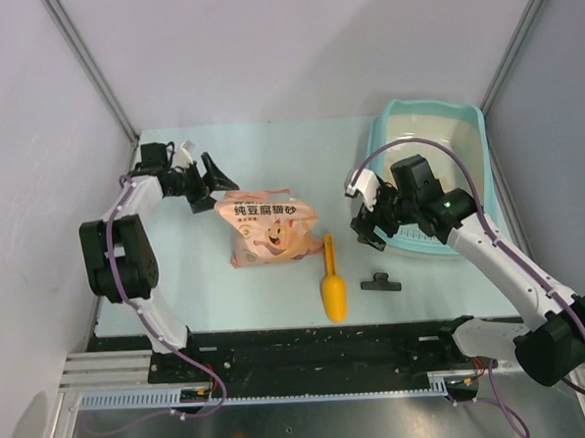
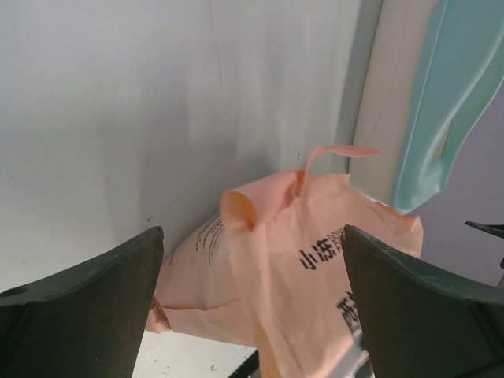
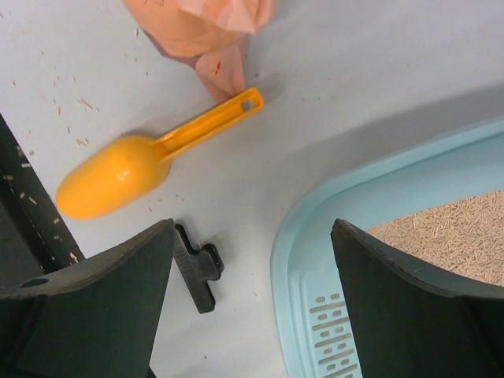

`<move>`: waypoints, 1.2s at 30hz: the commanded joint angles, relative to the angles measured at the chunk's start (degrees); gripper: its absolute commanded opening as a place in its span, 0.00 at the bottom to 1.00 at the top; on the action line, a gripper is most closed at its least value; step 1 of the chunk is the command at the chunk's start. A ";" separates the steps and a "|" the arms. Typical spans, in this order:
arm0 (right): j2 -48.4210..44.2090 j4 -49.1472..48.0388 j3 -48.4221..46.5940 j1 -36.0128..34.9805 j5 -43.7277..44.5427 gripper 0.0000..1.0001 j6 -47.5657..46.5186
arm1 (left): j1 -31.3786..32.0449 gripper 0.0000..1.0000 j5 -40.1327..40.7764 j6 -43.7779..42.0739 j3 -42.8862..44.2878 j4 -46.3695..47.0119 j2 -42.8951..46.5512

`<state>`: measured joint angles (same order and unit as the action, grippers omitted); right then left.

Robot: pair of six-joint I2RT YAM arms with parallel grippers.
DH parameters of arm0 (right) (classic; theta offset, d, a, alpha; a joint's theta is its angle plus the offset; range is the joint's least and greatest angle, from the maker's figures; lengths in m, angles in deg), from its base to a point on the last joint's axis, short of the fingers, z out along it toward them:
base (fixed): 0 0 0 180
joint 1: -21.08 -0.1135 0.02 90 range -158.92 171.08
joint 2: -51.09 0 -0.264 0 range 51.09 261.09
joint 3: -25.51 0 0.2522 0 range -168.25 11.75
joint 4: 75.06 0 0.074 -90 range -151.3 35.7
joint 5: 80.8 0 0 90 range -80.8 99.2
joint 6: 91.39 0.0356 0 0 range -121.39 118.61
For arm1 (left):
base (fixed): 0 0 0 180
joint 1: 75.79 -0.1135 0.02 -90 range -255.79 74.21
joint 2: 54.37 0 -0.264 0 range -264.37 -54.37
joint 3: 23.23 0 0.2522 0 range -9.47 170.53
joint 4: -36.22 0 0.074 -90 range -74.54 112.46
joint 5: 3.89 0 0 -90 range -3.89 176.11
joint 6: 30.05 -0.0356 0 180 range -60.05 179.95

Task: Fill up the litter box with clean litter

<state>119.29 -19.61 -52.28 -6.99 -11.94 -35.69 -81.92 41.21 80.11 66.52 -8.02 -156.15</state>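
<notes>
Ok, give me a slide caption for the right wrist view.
Open right claw looking down on scoop, clip and litter box corner, litter inside.

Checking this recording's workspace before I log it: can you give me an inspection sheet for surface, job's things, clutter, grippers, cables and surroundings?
Surface: pale table, small specks scattered on it.
Job's things: light-teal rectangular plastic litter box at the far right; pale beige granular litter lies inside.
Clutter: pink-orange printed soft bag, orange plastic scoop, small black clip, all on the table.
Grippers: left gripper open, empty, facing the bag; right gripper open, empty, above the table beside the box's slotted corner.
Cables: purple cable loops over the litter box.
Surroundings: plain pale walls, metal frame posts.
</notes>
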 commanded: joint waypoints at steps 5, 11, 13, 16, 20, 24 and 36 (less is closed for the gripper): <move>3.59 -7.32 -3.47 -0.40 6.64 0.93 14.85 | 2.52 0.75 -22.06 5.93 5.58 2.18 -7.47; 12.80 -11.80 -10.93 -0.40 -0.20 0.92 21.11 | 3.14 0.38 -18.29 0.94 6.54 3.06 -4.23; 15.80 -16.10 -14.26 -0.49 -3.71 0.92 24.97 | 3.14 0.22 -18.64 -0.99 7.42 3.67 -3.08; 24.58 -20.50 -21.27 -0.49 -9.16 0.91 33.14 | 3.14 0.00 -18.73 -5.11 7.07 4.37 0.78; 34.00 -24.98 -28.93 0.12 -17.24 0.91 41.94 | 3.14 0.00 -18.90 -10.57 2.60 6.83 8.16; 39.89 -31.75 -32.03 0.04 -29.72 0.91 45.03 | 3.06 0.00 -18.73 -10.93 -5.12 14.72 15.63; 47.90 -40.63 -35.73 -1.63 -37.30 0.47 49.78 | 3.49 0.02 -18.99 -10.67 -7.17 18.97 19.95</move>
<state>166.48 -54.49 -84.65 -7.91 -44.18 12.20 -78.31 25.52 70.41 57.49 4.70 -139.56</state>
